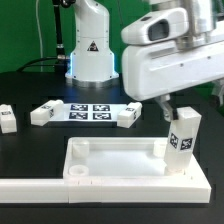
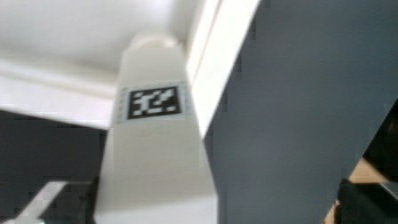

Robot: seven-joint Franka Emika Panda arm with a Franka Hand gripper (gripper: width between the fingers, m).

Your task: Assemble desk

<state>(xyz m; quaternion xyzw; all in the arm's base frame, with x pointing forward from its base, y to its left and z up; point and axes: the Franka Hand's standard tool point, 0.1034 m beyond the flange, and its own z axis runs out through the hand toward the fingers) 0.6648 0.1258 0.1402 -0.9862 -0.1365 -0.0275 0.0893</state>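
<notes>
- Starting at the exterior view's left, the far-left leg (image 1: 6,119) lies loose on the dark table (image 1: 30,150), parked clear of the work.
- Moving along, the second leg (image 1: 41,113) sits at one end of the marker board (image 1: 85,112) and the third leg (image 1: 127,117) at the other. Both are close by, and nothing is touching them.
- Front and centre, the desk top (image 1: 115,165) lies rim up, so its corner sockets face upward and legs can go in from above. It rests against the border bar (image 1: 30,186), which I reckon keeps it from sliding under a push.
- Now to the right, where the upright leg (image 1: 184,135) stands on end at the desk top's near right corner. It looks to be in its socket.
- Right above it hangs the gripper (image 1: 188,108), jaws spread wide. In the wrist view one dark finger (image 2: 294,120) sits just beside the leg, and I can't see it pinching anything.
- I cannot tell whether that leg is fully seated.
</notes>
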